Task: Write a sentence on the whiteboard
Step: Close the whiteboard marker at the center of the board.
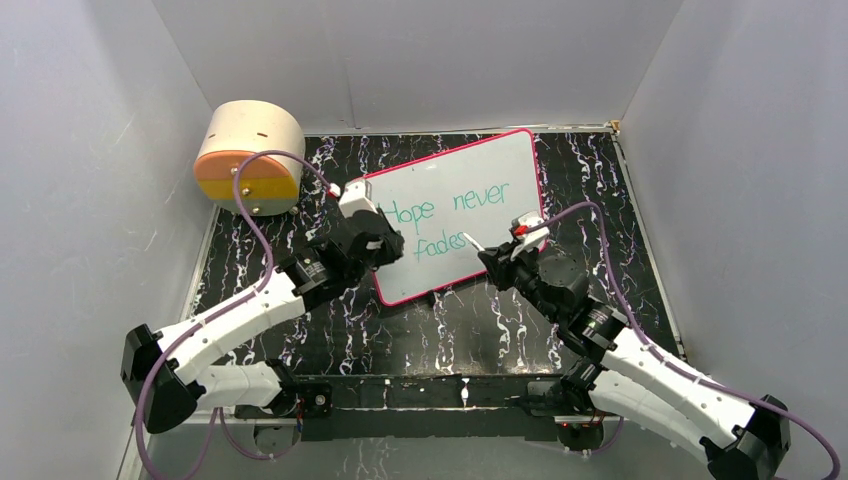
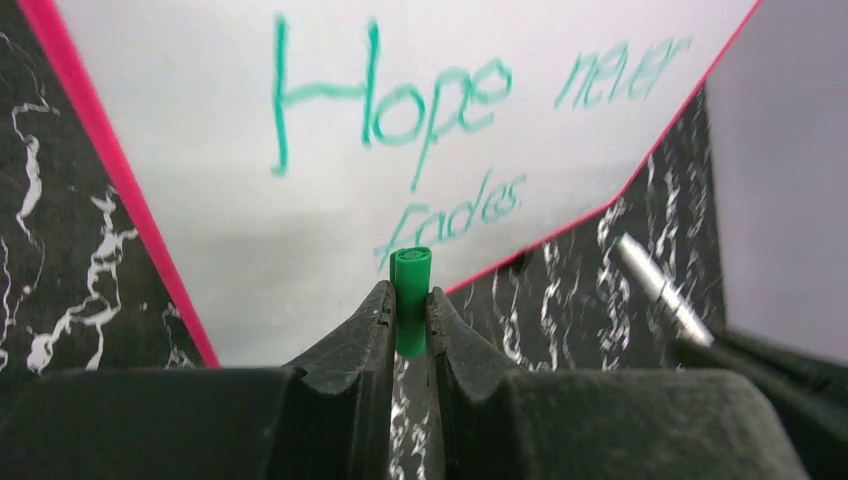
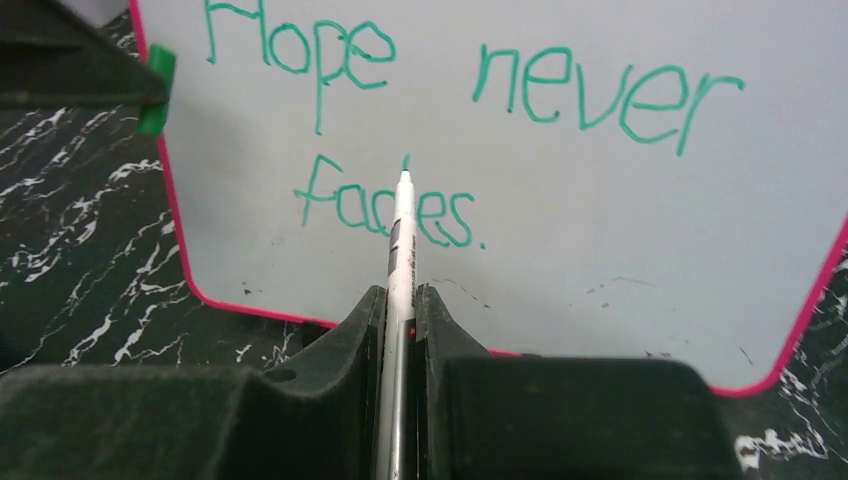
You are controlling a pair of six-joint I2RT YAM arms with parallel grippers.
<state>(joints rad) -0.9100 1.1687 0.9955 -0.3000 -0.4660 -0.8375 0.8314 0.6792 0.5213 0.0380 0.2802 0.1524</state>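
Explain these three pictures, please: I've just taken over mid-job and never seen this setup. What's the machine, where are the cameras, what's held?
It is two robot arms bolted to a black marbled table. The wide picture looks down from above and behind them; the other two come from wrist cameras, each looking past its own pincer. The left pincer is shut on a small green cap. The right pincer is shut on a white pen, tip over "fades". On the table lies the whiteboard, bearing the sentence "Hope never fades." in green. A cream-and-orange round tub sits at the far left corner.
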